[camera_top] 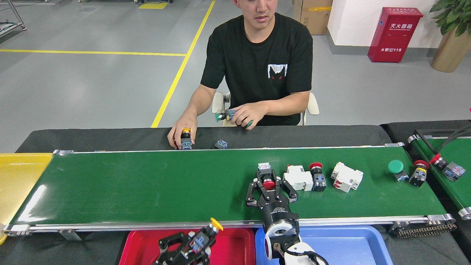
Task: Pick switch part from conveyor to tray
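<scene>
**Two picks going at once: one switch over the tray, one being grabbed**

Far left there's a yellow bin (pixel 18 176) butted against the end of the conveyor (pixel 147 187), not in play. Next along, the left gripper (pixel 195 244) sits low over the red tray (pixel 235 244), jaws pinching a yellow-capped switch (pixel 206 233) that's tilted with its cap pointing up toward the belt rail. Best move there is probably to get fully inside the tray rim before letting go, so the part doesn't bounce off the edge.

Middle of the belt, the right gripper (pixel 270 186) is down around a red-capped switch (pixel 268 180), jaws either side of it; whether they've actually clamped yet is hard to tell from this angle. The catch is the white breaker (pixel 298 177) sitting just beside it on the right, with a black red-topped switch (pixel 317 177) touching that. The robot wants a firm pinch on the body, then a straight lift so the neighbours don't get dragged. The blue tray (pixel 349 246) is right below for the drop.

Further right, another white breaker (pixel 346 176), then a green button (pixel 396 167) and one more red-capped switch (pixel 419 173) near the belt end. Behind the belt a person (pixel 257 66) handles spare parts on the black surface (pixel 110 138).
</scene>
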You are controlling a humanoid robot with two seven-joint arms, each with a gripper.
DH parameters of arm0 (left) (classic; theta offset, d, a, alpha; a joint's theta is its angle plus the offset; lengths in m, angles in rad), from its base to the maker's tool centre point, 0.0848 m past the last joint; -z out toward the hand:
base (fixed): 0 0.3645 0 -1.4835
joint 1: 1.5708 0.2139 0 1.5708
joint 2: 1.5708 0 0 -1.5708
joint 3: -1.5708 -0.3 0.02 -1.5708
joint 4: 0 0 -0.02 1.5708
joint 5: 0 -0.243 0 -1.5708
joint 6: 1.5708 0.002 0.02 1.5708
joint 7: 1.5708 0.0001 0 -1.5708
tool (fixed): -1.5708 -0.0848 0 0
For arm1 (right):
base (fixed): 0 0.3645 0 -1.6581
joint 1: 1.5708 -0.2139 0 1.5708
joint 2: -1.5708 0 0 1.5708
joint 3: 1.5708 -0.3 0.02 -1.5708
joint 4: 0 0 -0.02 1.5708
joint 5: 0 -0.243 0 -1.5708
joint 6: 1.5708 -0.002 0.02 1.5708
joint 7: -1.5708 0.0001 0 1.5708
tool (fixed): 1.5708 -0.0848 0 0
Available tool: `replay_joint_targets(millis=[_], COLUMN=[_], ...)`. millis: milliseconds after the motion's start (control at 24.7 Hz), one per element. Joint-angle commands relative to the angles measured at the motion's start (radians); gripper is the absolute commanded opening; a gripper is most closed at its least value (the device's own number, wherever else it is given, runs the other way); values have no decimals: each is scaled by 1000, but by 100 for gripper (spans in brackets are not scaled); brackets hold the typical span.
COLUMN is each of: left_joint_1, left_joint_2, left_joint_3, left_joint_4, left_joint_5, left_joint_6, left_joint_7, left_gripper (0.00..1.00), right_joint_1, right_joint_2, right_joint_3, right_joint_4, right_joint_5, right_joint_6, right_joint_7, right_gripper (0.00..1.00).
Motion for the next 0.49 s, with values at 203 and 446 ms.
replay_joint_targets(millis=[203, 446], left_joint_1=[13, 30], left_joint_2=[-23, -97], left_joint_3=[178, 454], left_joint_4=[-8, 6], left_joint_5=[27, 82], left_joint_6=[-1, 148], left_joint_7=[13, 16], left_gripper=[100, 100], right_joint_1=[186, 229], right_joint_2=[-107, -98], right_joint_3=[139, 145], right_joint_4=[-264, -273], right_joint_5=[82, 117], right_joint_6=[-230, -240], right_joint_7=[-25, -45], right_gripper=[50, 100])
